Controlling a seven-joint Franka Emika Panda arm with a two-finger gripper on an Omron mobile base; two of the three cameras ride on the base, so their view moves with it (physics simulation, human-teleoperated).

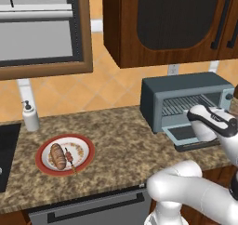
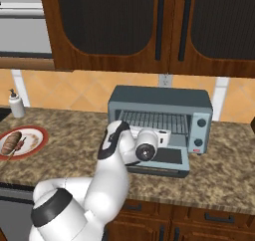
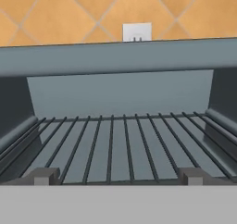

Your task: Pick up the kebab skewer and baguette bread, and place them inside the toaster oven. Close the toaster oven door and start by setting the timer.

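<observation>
Blue-grey and boxy, the toaster oven point(image 2: 160, 116) stands on the speckled brown stone counter point(image 1: 116, 145) with its framed drop-down toaster oven door point(image 2: 167, 158) lowered flat and its wire rack point(image 3: 115, 149) bare. We find the two-finger gripper point(image 3: 115, 176) of the white arm level with the oven mouth, facing into the cavity, its dark fingertips point(image 3: 44, 176) standing wide apart and holding nothing. The short, plump golden-brown baguette bread point(image 1: 57, 156) and the thin pale kebab skewer point(image 1: 69, 159) with its dark meat chunks lie side by side on a red-rimmed round plate point(image 1: 86, 155), well apart from the oven, towards the left end of the counter near a white soap dispenser point(image 1: 30, 116).

We judge that neither item is loaded and that the step in hand is working the oven rack, ahead of the first pick. To do that pick well, we recommend drawing the hand clear of the lowered door, carrying it over the plate, descending vertically, and spanning one item across its narrow width without nudging its neighbour.
</observation>
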